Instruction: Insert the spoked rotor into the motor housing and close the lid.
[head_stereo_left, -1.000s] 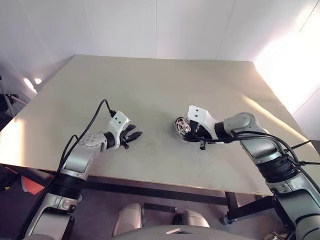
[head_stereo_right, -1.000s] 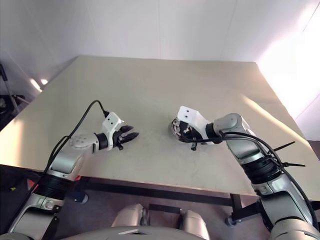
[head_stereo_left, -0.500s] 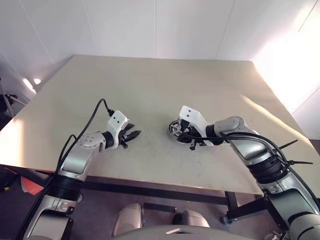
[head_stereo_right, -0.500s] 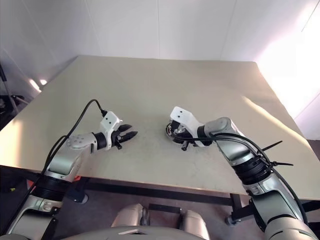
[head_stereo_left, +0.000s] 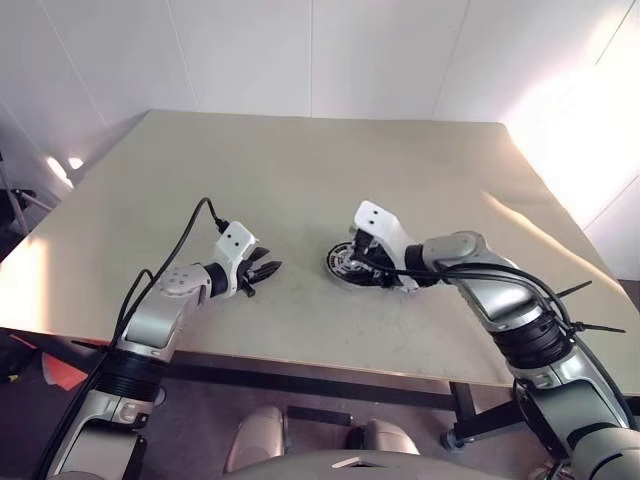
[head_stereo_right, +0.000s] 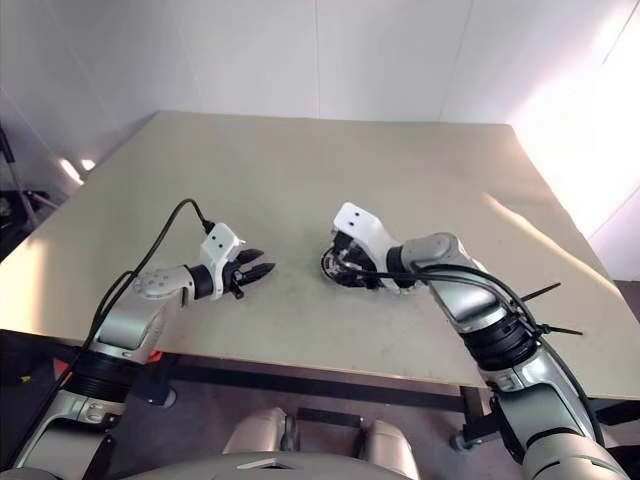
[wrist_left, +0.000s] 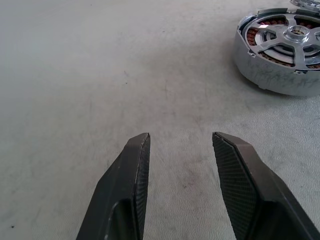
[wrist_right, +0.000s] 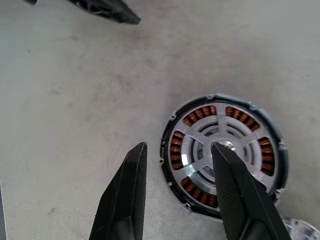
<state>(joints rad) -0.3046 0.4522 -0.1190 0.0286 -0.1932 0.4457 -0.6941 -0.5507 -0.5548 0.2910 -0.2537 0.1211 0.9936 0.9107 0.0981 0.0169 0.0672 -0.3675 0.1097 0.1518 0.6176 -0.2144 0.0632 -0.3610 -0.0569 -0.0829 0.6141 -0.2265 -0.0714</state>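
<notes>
- Round grey metal motor housing (wrist_right: 223, 155) with copper windings sits table-centre, spoked cover on.
- Right gripper (wrist_right: 177, 152) hovers above, fingers parted, empty.
- Left gripper (wrist_left: 180, 142) half-open, empty.
- Likely press lid flat, evenly.

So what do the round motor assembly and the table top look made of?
Round grey motor assembly: looks like bare metal, a bright satin sheen on the spoked face, with copper-red windings showing through the cutouts. Pale beige table: matte and faintly scuffed; which material, I cannot tell.

We see a bare beige table (head_stereo_left: 300, 170) standing against a white panelled wall (head_stereo_left: 310, 55) that rises behind its far edge.
</notes>
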